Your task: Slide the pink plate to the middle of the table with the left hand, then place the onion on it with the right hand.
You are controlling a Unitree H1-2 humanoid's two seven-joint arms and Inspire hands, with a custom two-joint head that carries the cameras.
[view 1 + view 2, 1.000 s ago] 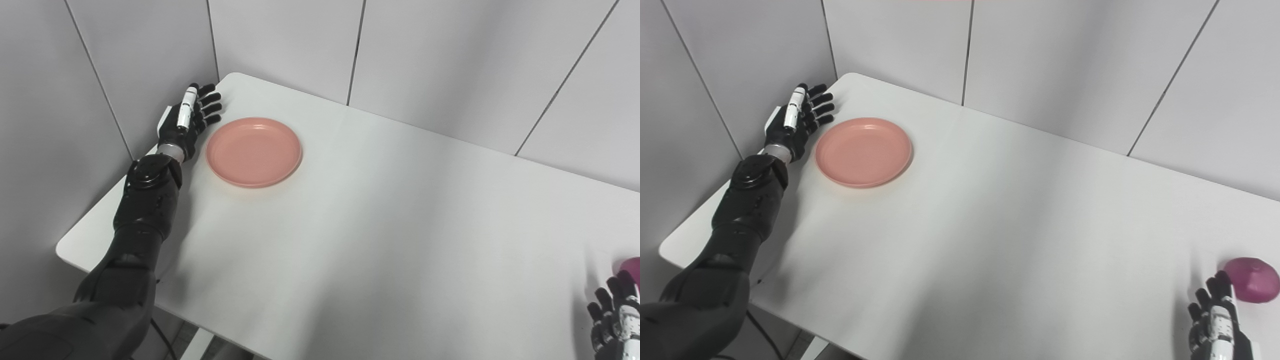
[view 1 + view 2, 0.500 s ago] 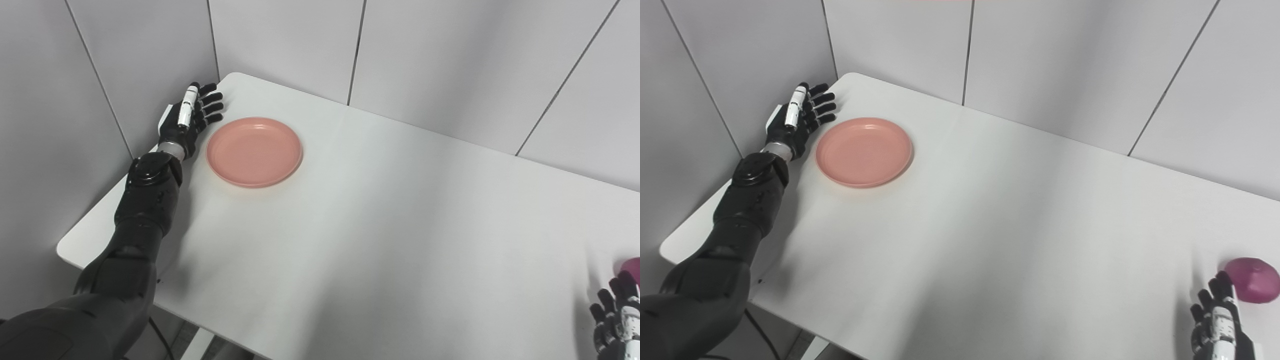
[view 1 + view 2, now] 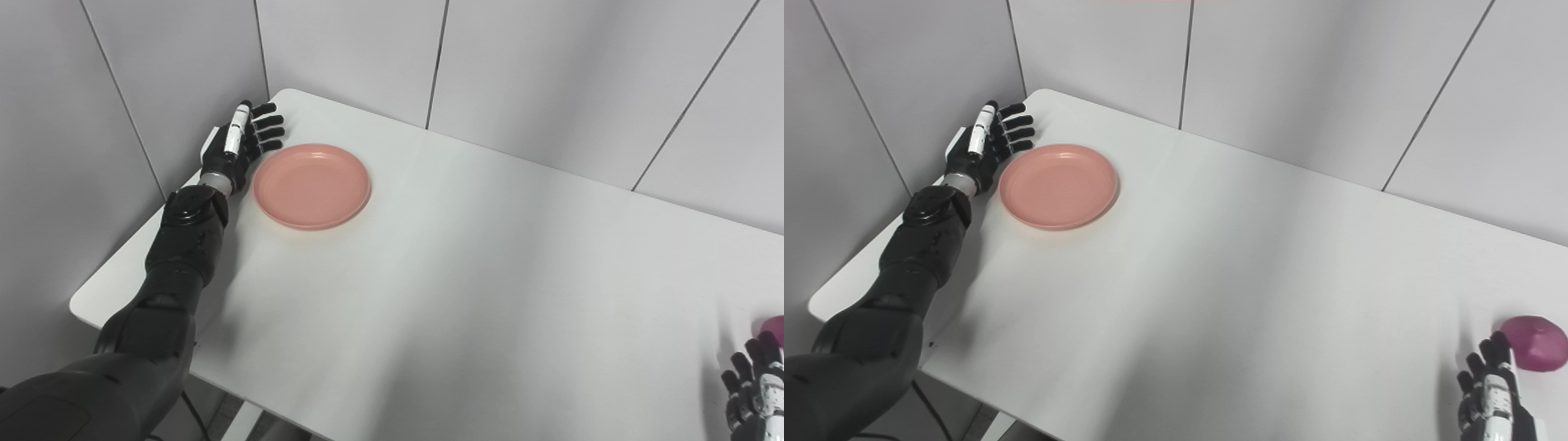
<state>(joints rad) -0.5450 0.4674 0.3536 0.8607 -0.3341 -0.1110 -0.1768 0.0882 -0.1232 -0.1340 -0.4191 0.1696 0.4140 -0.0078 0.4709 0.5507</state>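
Note:
A round pink plate lies flat near the far left corner of the white table. My left hand stands open just beyond the plate's left rim, fingers spread and pointing toward the back wall, right beside the rim; I cannot tell if it touches. A purple onion rests at the table's right edge. My right hand is open at the bottom right corner, fingertips close to the onion's left side, holding nothing.
Grey panelled walls close in behind the table and along its left side, right next to my left hand. The table's front edge runs diagonally at the lower left.
My left hand has shifted slightly right and toward the back, closing in on the plate's rim. The plate, the onion and my right hand stay where they were.

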